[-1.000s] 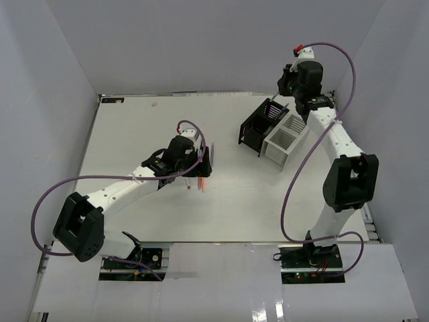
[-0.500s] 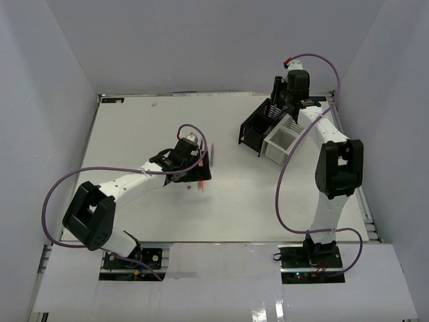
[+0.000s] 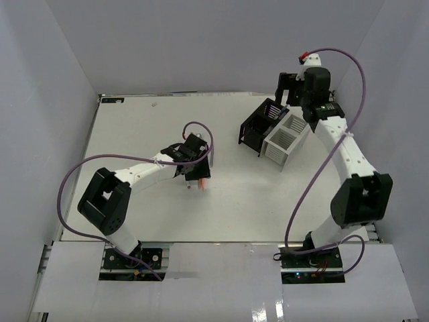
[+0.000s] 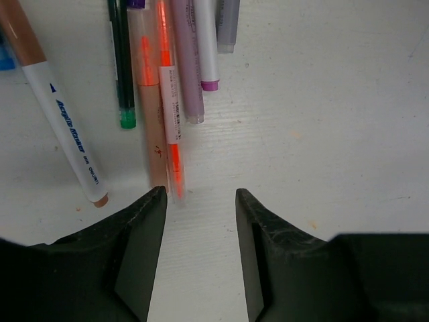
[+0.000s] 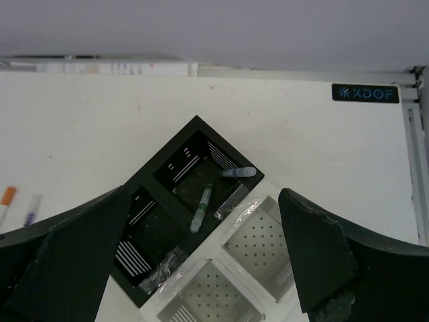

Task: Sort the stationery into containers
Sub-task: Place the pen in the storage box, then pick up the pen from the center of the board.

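Note:
The stationery lies in a loose row on the table, with an orange highlighter (image 4: pixel 171 127), a tan pen (image 4: pixel 151 121), a green pen (image 4: pixel 122 67), purple-tipped pens (image 4: pixel 194 60) and a white marker (image 4: pixel 64 127). My left gripper (image 4: pixel 201 201) is low just before their tips, open partway, with bare table between the fingers. The orange highlighter ends beside the left finger. My right gripper (image 5: pixel 203 194) hangs wide open above the black container (image 5: pixel 161 153), where two pale pens (image 5: pixel 201 209) (image 5: pixel 239 172) lie. The white container (image 5: pixel 221 249) adjoins it.
From above, the black container (image 3: pixel 258 127) and the white container (image 3: pixel 285 137) stand side by side at the back right, and the pens (image 3: pixel 199 184) are near the middle. Grey walls close off the table on three sides. A cable loops over each arm.
The right gripper has opened over the black container and its arm has shifted a little sideways. The left gripper has shifted slightly nearer over the pens, its jaws narrower.

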Controlling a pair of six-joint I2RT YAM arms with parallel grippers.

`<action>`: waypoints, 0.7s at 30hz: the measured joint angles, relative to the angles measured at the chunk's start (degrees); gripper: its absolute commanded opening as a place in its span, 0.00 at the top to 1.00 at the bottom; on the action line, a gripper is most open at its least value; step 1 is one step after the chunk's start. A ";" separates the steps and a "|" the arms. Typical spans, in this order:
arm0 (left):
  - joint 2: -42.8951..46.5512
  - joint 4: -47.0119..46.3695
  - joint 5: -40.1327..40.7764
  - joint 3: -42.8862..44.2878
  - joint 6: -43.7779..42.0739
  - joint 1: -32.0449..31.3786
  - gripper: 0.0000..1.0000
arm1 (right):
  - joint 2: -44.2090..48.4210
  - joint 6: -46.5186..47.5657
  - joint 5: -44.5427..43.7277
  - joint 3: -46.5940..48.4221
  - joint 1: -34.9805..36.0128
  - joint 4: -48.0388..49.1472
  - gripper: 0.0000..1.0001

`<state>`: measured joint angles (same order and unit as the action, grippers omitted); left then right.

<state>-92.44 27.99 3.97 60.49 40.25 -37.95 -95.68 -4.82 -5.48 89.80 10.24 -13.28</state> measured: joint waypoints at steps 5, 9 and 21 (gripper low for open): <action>-3.26 1.01 0.57 1.55 0.31 -0.81 0.53 | 14.88 -0.94 1.18 -9.40 -0.02 0.22 0.04; -5.40 2.29 1.38 2.08 0.24 -0.94 0.60 | 21.75 -1.49 2.56 -16.02 -0.02 0.07 0.05; -10.03 3.21 2.10 4.50 -0.37 -0.94 0.67 | 27.17 -2.29 4.22 -27.87 0.00 -1.79 0.05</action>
<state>-102.48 31.20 6.07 64.99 39.88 -38.89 -68.51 -7.11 -1.26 61.93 10.24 -15.07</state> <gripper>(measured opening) 0.329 0.953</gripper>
